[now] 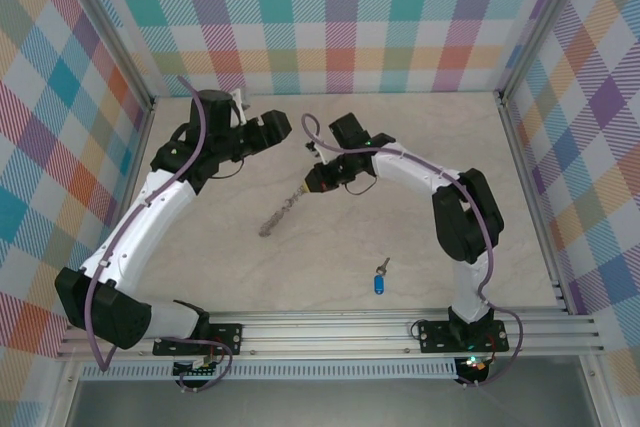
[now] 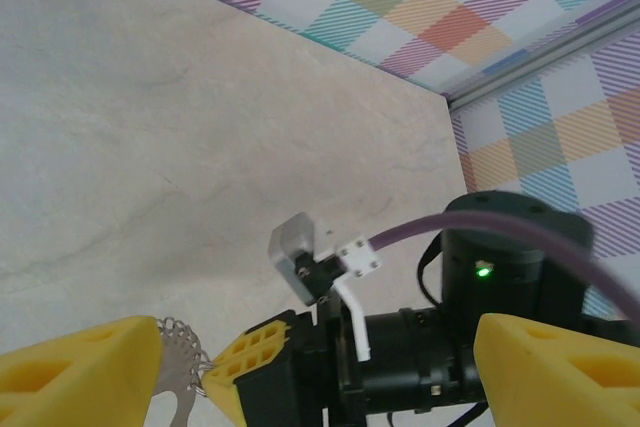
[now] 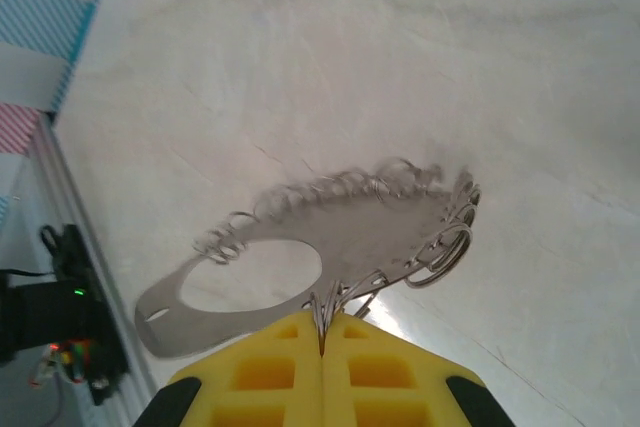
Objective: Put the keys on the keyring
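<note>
The keyring (image 3: 350, 232) is a flat silver piece with an oval hole, fringed along its rim with several small metal loops. My right gripper (image 3: 322, 332) is shut on some of those loops, and the ring hangs from it down to the table (image 1: 280, 215). My left gripper (image 1: 276, 127) stands open to the left of my right gripper (image 1: 316, 179), apart from the ring. In the left wrist view its yellow fingers (image 2: 80, 372) frame the right gripper's tip and the ring's looped edge (image 2: 177, 362). The blue-headed key (image 1: 380, 282) lies on the table near the front, right of centre.
Checkered walls close off the marble-patterned table (image 1: 420, 247) at the back and sides. An aluminium rail (image 1: 340, 332) carrying both arm bases runs along the near edge. The right arm's elbow (image 1: 465, 217) rises at the right, behind the key.
</note>
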